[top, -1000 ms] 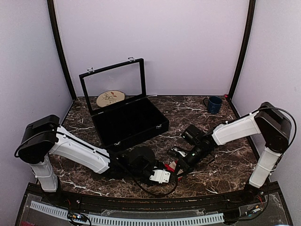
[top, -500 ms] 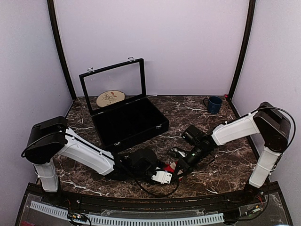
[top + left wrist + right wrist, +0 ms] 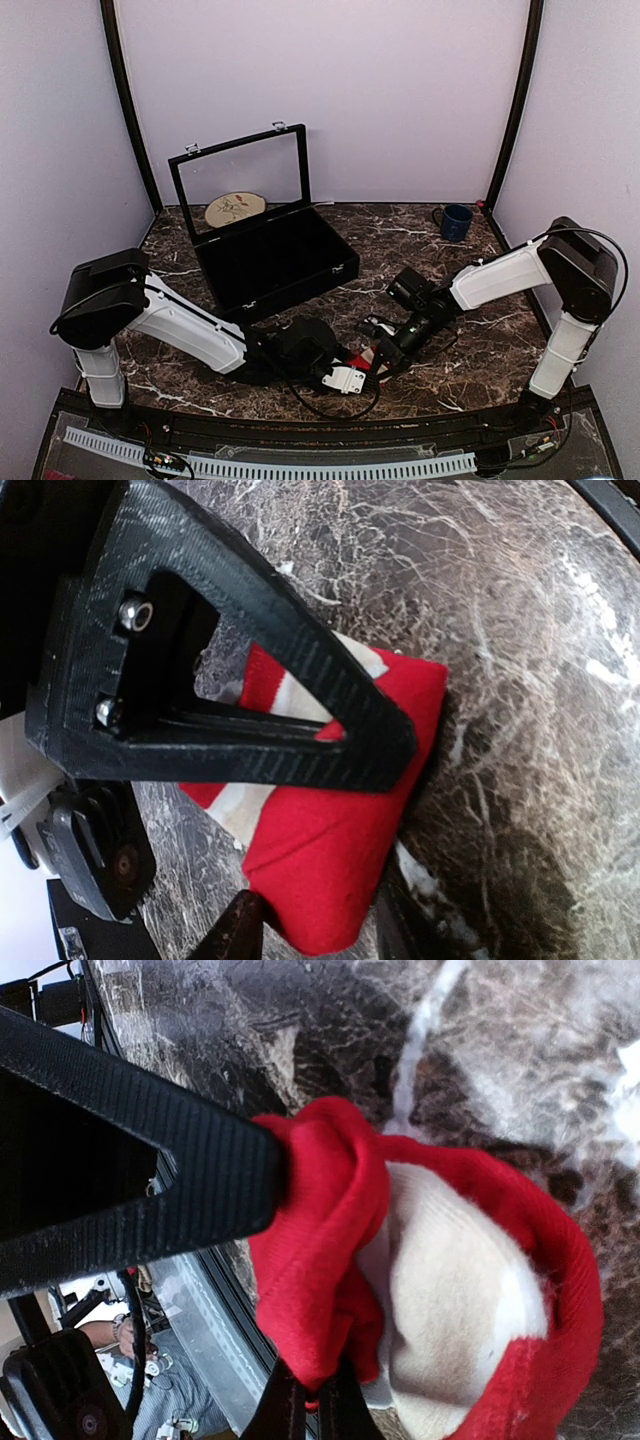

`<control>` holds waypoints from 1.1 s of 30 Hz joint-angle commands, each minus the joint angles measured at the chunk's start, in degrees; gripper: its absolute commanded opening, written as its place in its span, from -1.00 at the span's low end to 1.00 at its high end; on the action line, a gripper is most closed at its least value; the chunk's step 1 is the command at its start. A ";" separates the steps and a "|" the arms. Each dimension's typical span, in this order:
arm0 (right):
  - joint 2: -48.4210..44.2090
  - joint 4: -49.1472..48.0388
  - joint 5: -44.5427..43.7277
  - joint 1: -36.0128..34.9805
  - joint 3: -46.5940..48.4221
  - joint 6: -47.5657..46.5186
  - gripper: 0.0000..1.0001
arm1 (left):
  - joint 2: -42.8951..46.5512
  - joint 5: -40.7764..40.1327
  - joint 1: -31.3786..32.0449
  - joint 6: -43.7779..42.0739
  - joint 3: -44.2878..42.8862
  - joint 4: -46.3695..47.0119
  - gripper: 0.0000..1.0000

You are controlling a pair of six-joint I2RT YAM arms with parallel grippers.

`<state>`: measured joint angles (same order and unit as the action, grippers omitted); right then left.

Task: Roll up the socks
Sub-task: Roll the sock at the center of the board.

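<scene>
A red sock [image 3: 368, 352] with white patches lies on the marble table near the front edge, between my two grippers. In the left wrist view its folded red end [image 3: 330, 850] sits between the fingertips of my left gripper [image 3: 318, 925], which press on both sides of it. My right gripper [image 3: 305, 1400] is shut, pinching a bunched fold of the red sock's [image 3: 330, 1220] cuff, with the white inside of the fabric showing beside it. From above, the left gripper [image 3: 362, 366] and right gripper [image 3: 386, 349] meet over the sock.
An open black display case [image 3: 275, 260] with a raised glass lid stands at the back left. A round wooden disc [image 3: 235, 208] lies behind it. A blue mug [image 3: 455, 222] sits at the back right. The table's front rail runs just below the grippers.
My left arm has swung a little further in toward the sock and its fingers have narrowed on the folded end. The right gripper has kept its pinch and hardly moved.
</scene>
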<state>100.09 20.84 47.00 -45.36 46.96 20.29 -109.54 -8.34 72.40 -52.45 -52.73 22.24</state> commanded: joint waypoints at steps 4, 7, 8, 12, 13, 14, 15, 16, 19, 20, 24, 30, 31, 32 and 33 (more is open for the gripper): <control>0.12 -0.71 2.72 0.29 -1.78 0.19 -1.00 | -3.36 -0.35 0.35 0.86 -2.28 -1.86 -0.16; 0.09 -0.89 3.27 0.48 -2.13 0.11 -1.00 | -4.28 0.31 0.33 1.17 -3.51 -2.97 -0.22; 0.04 -0.98 3.27 0.53 -2.23 0.10 -1.00 | -4.55 0.63 0.35 1.34 -3.90 -3.56 -0.25; -0.22 -0.90 3.54 0.97 -2.50 -0.28 -1.00 | -4.88 1.72 0.38 1.80 -4.84 -6.60 -0.36; -0.25 -0.76 3.46 1.10 -2.57 -0.40 -1.00 | -4.89 2.15 0.42 1.91 -4.96 -7.55 -0.40; -0.30 -0.77 3.45 1.24 -2.60 -0.43 -1.00 | -4.83 2.51 0.42 2.04 -5.19 -8.48 -0.46; -0.43 -0.79 3.36 1.32 -2.67 -0.43 -1.00 | -4.88 2.91 0.49 2.20 -5.44 -9.65 -0.49; -0.69 -0.61 3.13 1.40 -2.69 -0.43 -1.00 | -4.90 3.27 0.54 2.44 -5.67 -10.99 -0.52; -1.72 0.62 1.58 1.51 -2.52 -0.81 -1.00 | -4.99 4.83 0.71 2.98 -7.08 -15.95 -0.60; -2.00 1.10 0.99 1.52 -2.45 -1.13 -1.00 | -5.04 5.42 0.72 3.16 -7.62 -17.65 -0.62; -2.92 3.14 -1.52 1.56 -1.89 -1.90 -0.93 | -5.60 7.02 0.83 4.39 -11.19 -24.92 -0.70; -4.38 6.86 -7.20 1.53 -0.35 -3.12 -0.73 | -8.10 8.98 0.84 9.81 -18.22 -39.03 -0.80; -4.64 7.20 -7.75 1.51 -0.30 -3.22 -0.70 | -8.83 9.47 0.86 11.06 -19.60 -41.25 -0.80; -5.04 7.39 -8.35 1.51 -0.27 -3.31 -0.68 | -9.42 10.00 0.83 12.29 -20.90 -43.17 -0.80; -5.27 7.64 -8.99 1.51 -0.24 -3.28 -0.67 | -9.91 10.90 0.84 13.64 -21.93 -44.94 -0.81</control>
<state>96.64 25.96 43.66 -44.38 45.63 18.04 -116.01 -2.74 72.64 -44.69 -72.29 -5.89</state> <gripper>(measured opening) 0.153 0.104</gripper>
